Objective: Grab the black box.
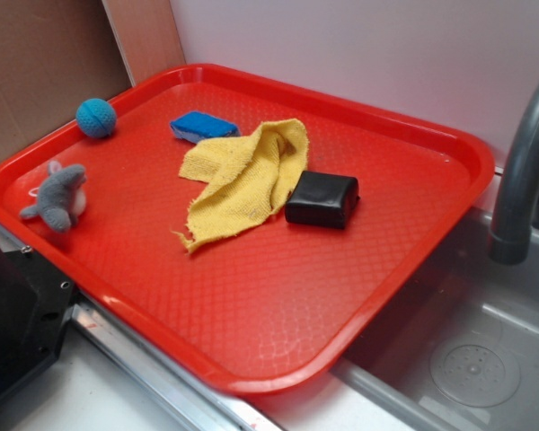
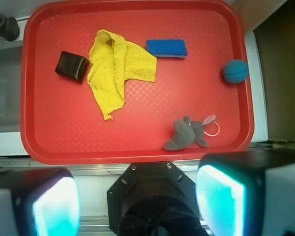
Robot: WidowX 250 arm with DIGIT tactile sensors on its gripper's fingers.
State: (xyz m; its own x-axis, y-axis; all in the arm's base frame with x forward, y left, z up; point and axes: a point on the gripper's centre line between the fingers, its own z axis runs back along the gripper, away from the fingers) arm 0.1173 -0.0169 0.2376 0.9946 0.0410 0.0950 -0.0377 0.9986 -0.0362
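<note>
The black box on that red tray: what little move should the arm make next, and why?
Probably travel out over the tray toward the black box. The gripper hangs open, high above the tray's near edge, holding nothing, and the box lies at the far left, touching the yellow cloth.

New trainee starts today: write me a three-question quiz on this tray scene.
1. True or false: the yellow cloth covers the whole black box.
2. Which lies nearest the blue ball? A) blue block B) black box C) faucet
3. In the wrist view, are the gripper fingers apart or closed?

Key:
1. False; the cloth lies beside the box, at most meeting one edge.
2. A.
3. Apart, with nothing between them, short of the red tray.
</note>
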